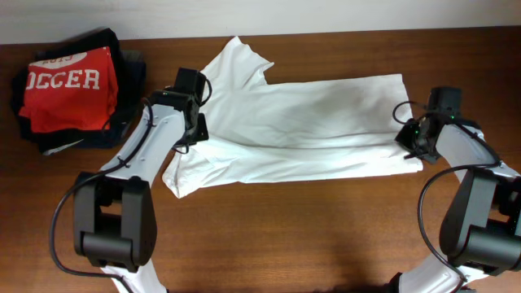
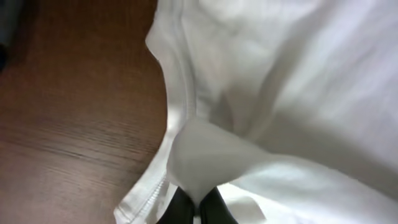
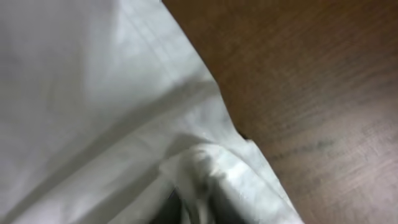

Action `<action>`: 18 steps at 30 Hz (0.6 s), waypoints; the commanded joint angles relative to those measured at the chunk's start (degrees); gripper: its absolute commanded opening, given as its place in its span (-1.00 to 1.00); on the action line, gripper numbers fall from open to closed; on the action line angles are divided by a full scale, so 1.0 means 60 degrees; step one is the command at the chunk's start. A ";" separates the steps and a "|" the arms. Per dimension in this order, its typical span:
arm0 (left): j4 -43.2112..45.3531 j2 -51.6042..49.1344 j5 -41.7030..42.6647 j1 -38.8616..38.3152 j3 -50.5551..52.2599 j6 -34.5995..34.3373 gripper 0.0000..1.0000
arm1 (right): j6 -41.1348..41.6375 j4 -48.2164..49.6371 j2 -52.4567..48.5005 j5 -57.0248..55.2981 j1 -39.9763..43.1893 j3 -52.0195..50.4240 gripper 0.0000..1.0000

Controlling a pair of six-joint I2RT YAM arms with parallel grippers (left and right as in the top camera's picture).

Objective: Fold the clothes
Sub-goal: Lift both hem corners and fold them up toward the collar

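The clothes, a plain white T-shirt [image 1: 301, 122], lie spread across the middle of the table, partly folded lengthwise with a sleeve sticking up at the back left. My left gripper [image 1: 194, 134] sits at the shirt's left edge. In the left wrist view it [image 2: 199, 210] is shut on a raised fold of the white fabric [image 2: 280, 93] beside a stitched hem. My right gripper [image 1: 409, 145] is at the shirt's right edge. In the blurred right wrist view a bunch of cloth [image 3: 93, 93] stands between its dark fingers [image 3: 196, 210].
A red shirt with white letters [image 1: 69, 89] lies on a pile of dark garments [image 1: 126, 61] at the back left corner. Brown wooden table [image 1: 326, 236] shows in front of the shirt and to the sides [image 2: 74, 112] [image 3: 311, 74].
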State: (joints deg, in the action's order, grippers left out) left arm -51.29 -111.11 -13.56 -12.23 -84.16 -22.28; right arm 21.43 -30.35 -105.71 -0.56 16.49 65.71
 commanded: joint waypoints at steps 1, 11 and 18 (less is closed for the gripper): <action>-0.0051 0.0036 -0.0029 0.0113 -0.1060 0.0350 -0.14 | -0.0033 -0.0066 -0.0044 0.0346 0.0069 0.0962 0.06; -0.4932 0.0080 0.1089 0.0109 -0.3621 0.0004 -0.99 | -0.1071 -0.5584 0.0022 0.1461 0.0073 0.3687 -0.81; -0.2055 0.0080 0.1734 0.0113 0.0801 0.0007 -0.99 | -0.1082 -0.3275 0.0018 0.0729 0.0069 0.0645 -0.91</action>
State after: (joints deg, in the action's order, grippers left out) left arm -66.94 -110.72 -4.91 -11.86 -84.12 -21.74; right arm 15.00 -53.91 -105.95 5.80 16.58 73.97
